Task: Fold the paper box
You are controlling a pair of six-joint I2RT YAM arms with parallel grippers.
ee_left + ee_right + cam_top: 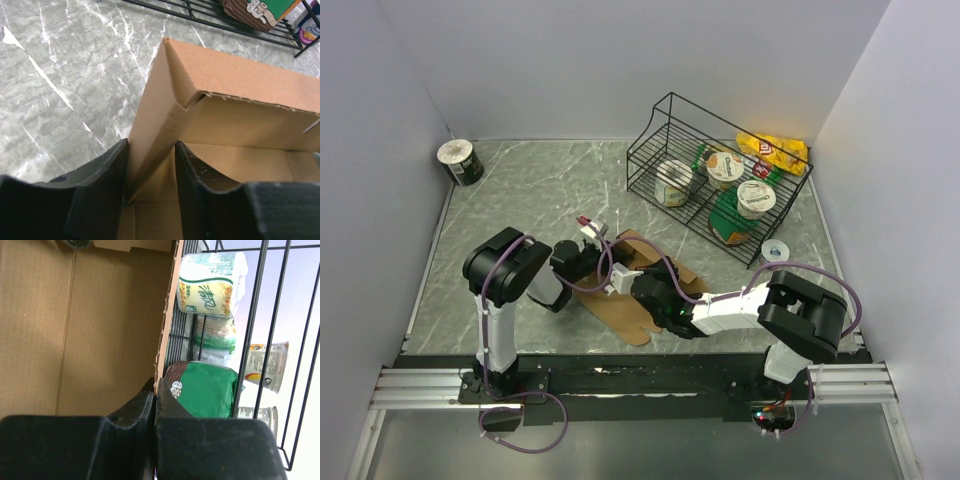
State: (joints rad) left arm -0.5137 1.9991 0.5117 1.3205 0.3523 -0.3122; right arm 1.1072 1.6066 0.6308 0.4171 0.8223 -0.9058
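While I am standing up the side walls of the paper box [625,315], which is lying near the front middle of the table [520,200] between my arms, my right pincer [156,387] is pinching the thin top edge of one wall, fully closed on it. My left pincer [151,145] is straddling another, folded-over wall with its fingers part-spread. I cannot tell whether they are really squeezing. I am judging that both walls need holding upright and square while the fold seats along its crease, without crushing the board. The cardboard is looking plain brown, matte and stiff, with a ragged die-cut edge. Beyond it the grey marbled top is gleaming, and farther off a black wire basket [650,125] is holding yogurt cups [212,282].
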